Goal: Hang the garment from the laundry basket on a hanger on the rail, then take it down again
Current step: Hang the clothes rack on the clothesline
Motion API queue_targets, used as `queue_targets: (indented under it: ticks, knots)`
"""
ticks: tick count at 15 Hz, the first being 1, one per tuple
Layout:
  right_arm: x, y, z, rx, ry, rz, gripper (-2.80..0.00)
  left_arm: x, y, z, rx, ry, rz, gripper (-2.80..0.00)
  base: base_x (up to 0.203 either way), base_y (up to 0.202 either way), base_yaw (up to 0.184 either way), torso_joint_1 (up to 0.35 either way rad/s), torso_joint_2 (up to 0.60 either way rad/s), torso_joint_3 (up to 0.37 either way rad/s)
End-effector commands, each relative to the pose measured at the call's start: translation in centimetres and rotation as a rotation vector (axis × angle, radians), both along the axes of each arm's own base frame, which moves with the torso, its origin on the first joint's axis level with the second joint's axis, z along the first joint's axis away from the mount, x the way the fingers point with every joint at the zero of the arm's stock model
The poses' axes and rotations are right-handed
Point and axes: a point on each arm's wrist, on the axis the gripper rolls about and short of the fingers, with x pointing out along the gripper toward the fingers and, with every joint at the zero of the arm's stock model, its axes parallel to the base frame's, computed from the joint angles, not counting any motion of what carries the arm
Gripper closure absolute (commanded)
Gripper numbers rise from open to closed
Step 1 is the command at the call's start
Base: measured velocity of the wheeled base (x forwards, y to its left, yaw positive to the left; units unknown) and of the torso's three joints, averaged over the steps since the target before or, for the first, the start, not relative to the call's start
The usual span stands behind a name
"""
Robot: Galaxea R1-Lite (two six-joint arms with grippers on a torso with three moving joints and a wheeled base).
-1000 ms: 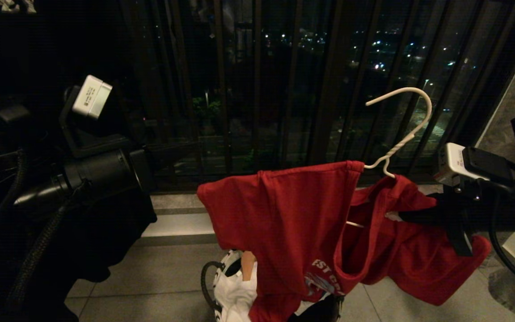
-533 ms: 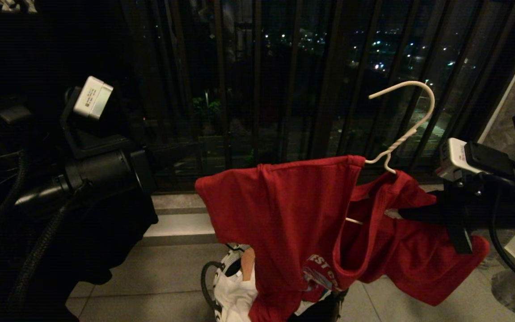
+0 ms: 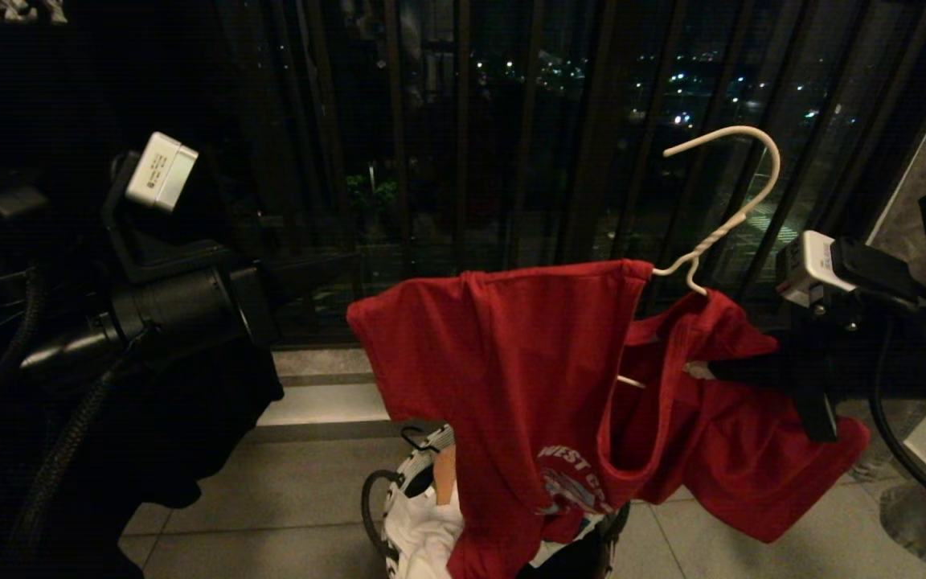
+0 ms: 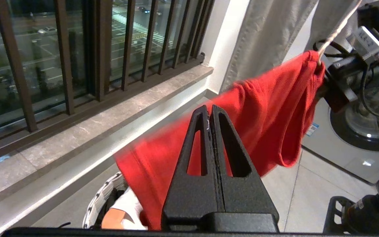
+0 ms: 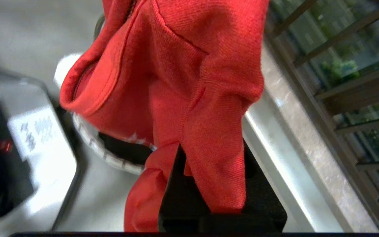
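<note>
The garment (image 3: 511,378), a red T-shirt with white lettering, hangs draped on the hanger (image 3: 740,205), a thin white wire one whose hook stands tilted above it. My right gripper (image 3: 710,370) reaches in from the right and is shut on the hanger's wire at the shirt's neck opening. Red cloth (image 5: 192,98) falls over its jaws and hides them in the right wrist view. The shirt's hem trails into the laundry basket (image 3: 387,494) on the floor below. My left gripper (image 4: 211,110) is shut and empty, held off to the left of the garment (image 4: 268,108). The rail is out of view.
Dark window bars (image 3: 463,161) and a stone sill (image 4: 110,118) run behind the shirt. A white cloth (image 3: 423,531) lies in the basket. A dark cloth (image 3: 190,434) hangs below my left arm. A washing machine (image 4: 360,131) stands at the right.
My right gripper has lifted the hanger and garment a little, so the hook stands higher and more lettering shows above the basket. The left arm has not moved.
</note>
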Motion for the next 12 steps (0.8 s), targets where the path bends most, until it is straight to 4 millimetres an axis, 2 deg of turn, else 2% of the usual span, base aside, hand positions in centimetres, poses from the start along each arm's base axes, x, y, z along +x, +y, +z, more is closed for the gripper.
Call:
queue_targets:
  ticks: [1, 12]
  knots:
    - [0.13, 0.13, -0.09, 0.002, 0.003, 0.006, 0.0, -0.05, 0.01, 0.09, -0.003, -0.005, -0.004, 0.0, 0.0, 0.0, 0.0, 0.0, 0.0, 0.0]
    - [0.09, 0.29, -0.13, 0.001, 0.003, 0.014, 0.0, 0.09, -0.04, -0.02, -0.002, 0.001, -0.005, 0.0, 0.0, 0.0, 0.0, 0.0, 0.0, 0.0]
